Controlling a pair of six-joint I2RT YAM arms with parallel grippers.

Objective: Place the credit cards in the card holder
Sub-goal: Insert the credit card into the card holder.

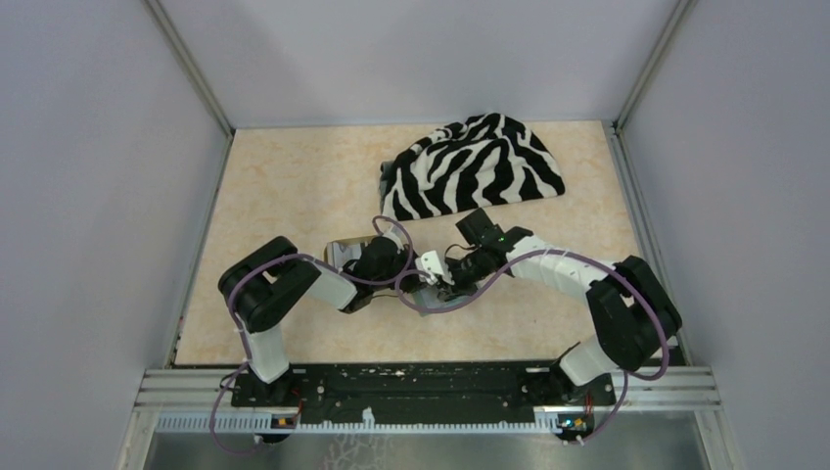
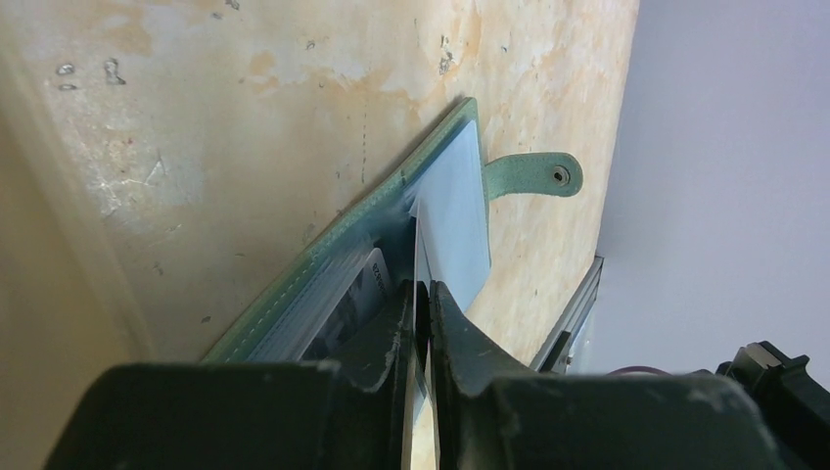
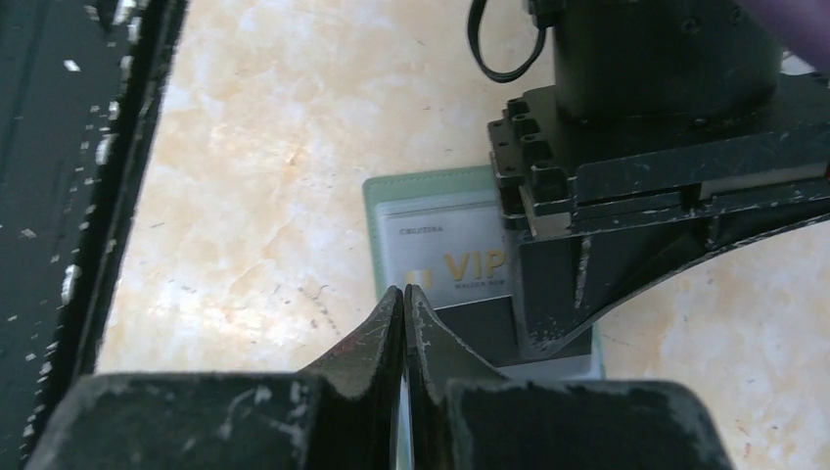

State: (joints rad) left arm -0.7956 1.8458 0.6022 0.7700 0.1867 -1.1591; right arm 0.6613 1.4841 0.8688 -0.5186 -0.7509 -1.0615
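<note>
A beige marbled table (image 1: pixel 294 196) fills the view from above, with a zebra-striped cloth (image 1: pixel 475 166) bunched at its far side. My two black-and-white arms bend inward and meet near the middle of the table, in front of the cloth. Beneath them the sage-green card holder (image 2: pixel 294 284) lies opened flat on the table, its strap (image 2: pixel 533 176) with a snap sticking out to one side. My left gripper (image 2: pixel 423 289) is pinched narrowly on a pale blue-grey inner leaf of the holder, lifting its edge. My right gripper (image 3: pixel 404 292) hangs just over the holder's near edge, its fingers pressed together with nothing between them. A credit card (image 3: pixel 450 259) with gold "VIP" lettering sits in a clear pocket inside the holder, partly hidden by my left gripper.
</note>
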